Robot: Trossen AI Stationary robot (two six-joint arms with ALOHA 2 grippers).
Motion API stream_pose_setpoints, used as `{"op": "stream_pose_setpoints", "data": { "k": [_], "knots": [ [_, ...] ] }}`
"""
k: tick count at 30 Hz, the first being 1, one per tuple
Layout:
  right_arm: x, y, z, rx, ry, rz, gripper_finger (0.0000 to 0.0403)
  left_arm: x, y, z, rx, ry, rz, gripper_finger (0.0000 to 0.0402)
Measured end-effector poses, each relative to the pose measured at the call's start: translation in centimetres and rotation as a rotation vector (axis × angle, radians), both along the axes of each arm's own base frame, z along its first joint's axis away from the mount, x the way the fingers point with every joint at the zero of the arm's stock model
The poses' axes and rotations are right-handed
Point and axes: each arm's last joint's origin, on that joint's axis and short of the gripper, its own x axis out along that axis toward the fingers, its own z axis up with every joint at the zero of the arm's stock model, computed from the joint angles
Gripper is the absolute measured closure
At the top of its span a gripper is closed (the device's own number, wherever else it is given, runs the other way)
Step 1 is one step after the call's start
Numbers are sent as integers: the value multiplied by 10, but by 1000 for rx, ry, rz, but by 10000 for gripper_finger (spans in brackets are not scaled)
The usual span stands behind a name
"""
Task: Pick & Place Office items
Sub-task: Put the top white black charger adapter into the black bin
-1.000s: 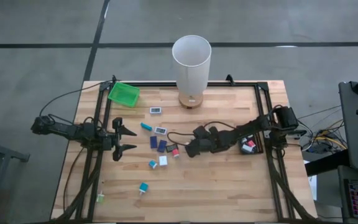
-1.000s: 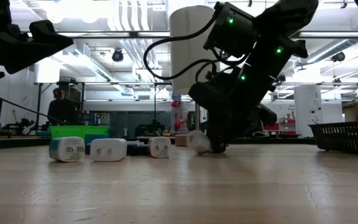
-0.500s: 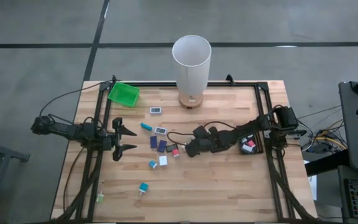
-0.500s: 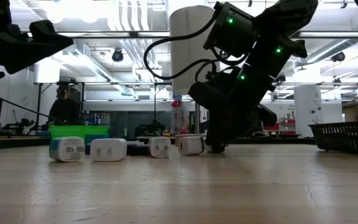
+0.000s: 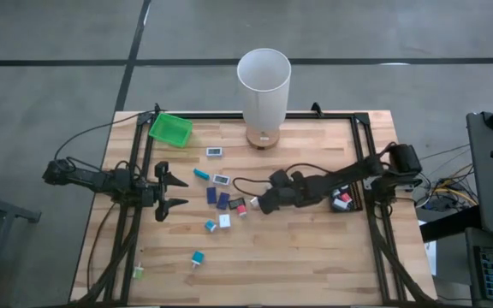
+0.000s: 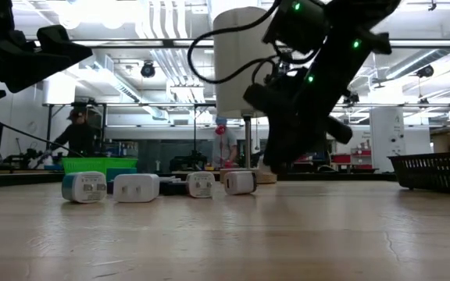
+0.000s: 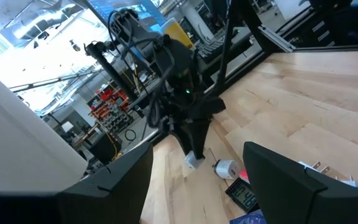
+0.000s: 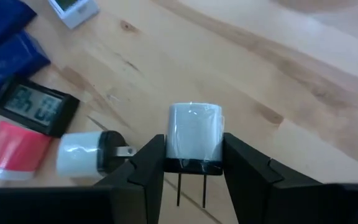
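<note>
Small office items lie left of the table's middle: dark blue rectangles [image 5: 216, 198], teal bits [image 5: 202, 174], white blocks [image 5: 225, 221], a black digital clock [image 8: 36, 106] and a red piece [image 8: 11, 150]. My right gripper [image 5: 260, 204] hangs above them, just off the table, shut on a white plug block [image 8: 194, 127]. A second white plug [image 8: 84, 155] lies on its side on the wood beside it. My left gripper [image 5: 176, 192] waits open at the table's left edge. My right gripper pinches the white plug block between its two fingers [image 8: 146, 168], on opposite sides near the pronged end [image 8: 174, 155]. The fingers come from above, slanting down. The block sticks out past the fingertips, and its two prongs point back between the fingers. It is lifted clear of the table.
A tall white cylinder [image 5: 264, 85] stands at the far edge's middle. A green tray [image 5: 170, 128] sits at the far left corner. A black tray [image 5: 353, 205] holding white and red pieces is at the right edge. Bare wood lies near and right of the gripper.
My right gripper has risen from the table surface, now shut. A white plug that leaned tilted against its fingers a second ago has slid a little toward the left and settled on the table.
</note>
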Motion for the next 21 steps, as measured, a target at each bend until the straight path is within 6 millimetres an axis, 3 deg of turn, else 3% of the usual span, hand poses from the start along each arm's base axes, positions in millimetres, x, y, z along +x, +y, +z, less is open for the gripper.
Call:
{"op": "stream_pose_setpoints", "data": {
  "k": [11,21],
  "knots": [
    [-39,2,49,66,29,-58,267,0,0,0,0,0,0,145],
    [-99,5,92,122,100,-158,267,0,0,0,0,0,0,145]
  ]
}}
